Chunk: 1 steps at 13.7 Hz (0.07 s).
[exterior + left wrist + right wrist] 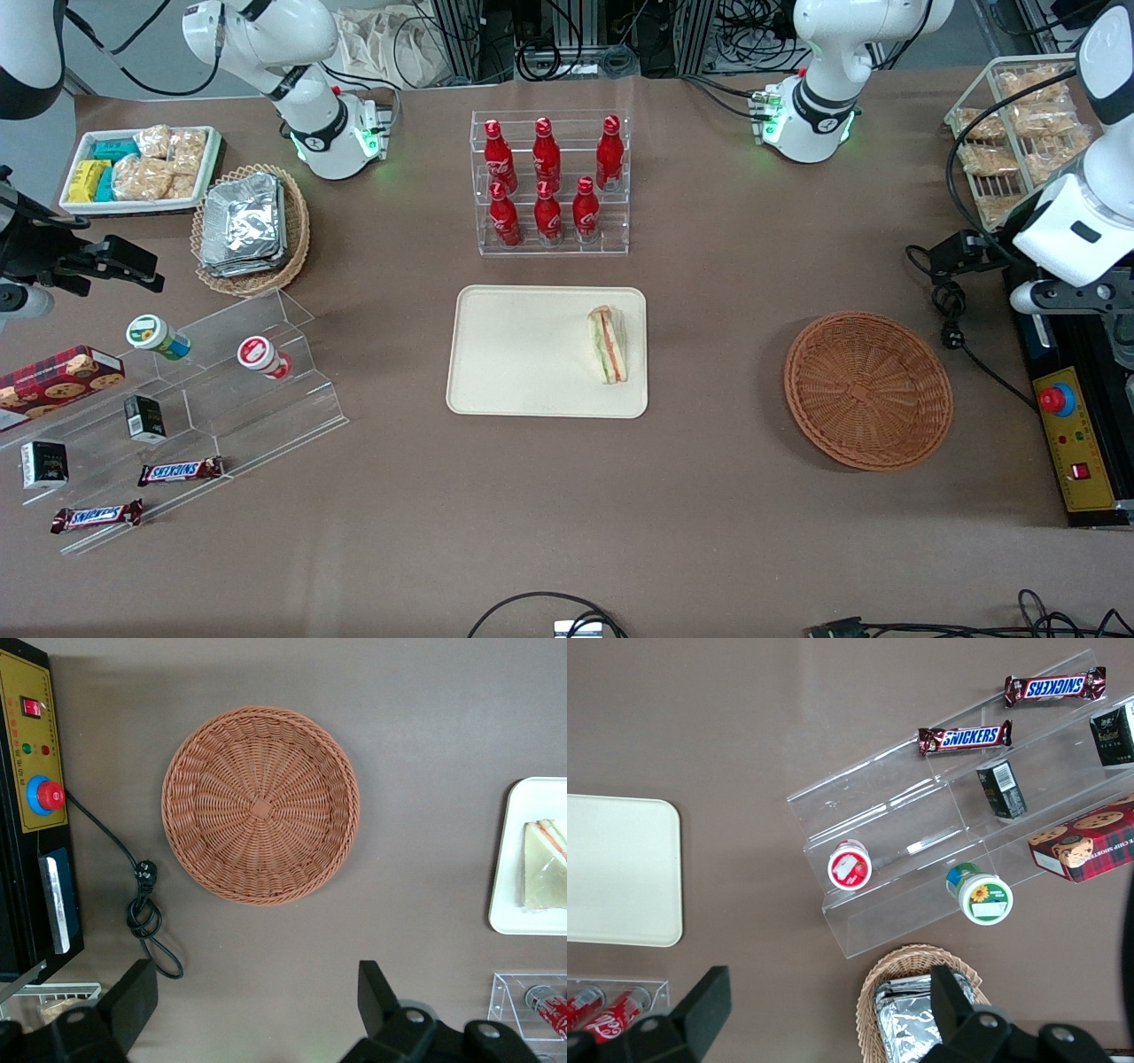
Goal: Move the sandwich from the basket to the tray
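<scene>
The sandwich [608, 346] lies on the cream tray [523, 354], at the tray's edge nearest the working arm; its red and green filling shows along one side. In the left wrist view the sandwich [545, 866] and a strip of the tray [507, 859] also show. The reddish-brown wicker basket [868, 390] sits empty on the table, toward the working arm's end. My gripper [255, 985] hangs high above the table beside the basket [260, 806], open, with only bare tabletop between its fingers.
A clear rack of red bottles [549, 186] stands farther from the front camera than the tray. A control box with a red button [1059, 400] and a black cable [952, 319] lie beside the basket. Snack shelves [177, 399] and a foil-packet basket [251, 226] occupy the parked arm's end.
</scene>
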### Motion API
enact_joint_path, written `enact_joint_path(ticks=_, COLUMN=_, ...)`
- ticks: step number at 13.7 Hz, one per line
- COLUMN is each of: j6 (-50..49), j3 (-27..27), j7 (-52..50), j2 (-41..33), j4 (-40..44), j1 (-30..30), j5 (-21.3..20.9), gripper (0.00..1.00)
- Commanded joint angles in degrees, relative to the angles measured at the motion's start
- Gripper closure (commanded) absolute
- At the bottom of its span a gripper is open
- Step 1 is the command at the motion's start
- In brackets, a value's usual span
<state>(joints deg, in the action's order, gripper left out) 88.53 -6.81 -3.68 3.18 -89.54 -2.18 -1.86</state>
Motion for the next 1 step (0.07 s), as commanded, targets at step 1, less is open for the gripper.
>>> enact_joint_path(ticks=1, j6=-0.2, j3=1.3, j7=-1.3, j2=-0.5, j4=0.3, j1=1.3, j5=0.5, gripper=0.00)
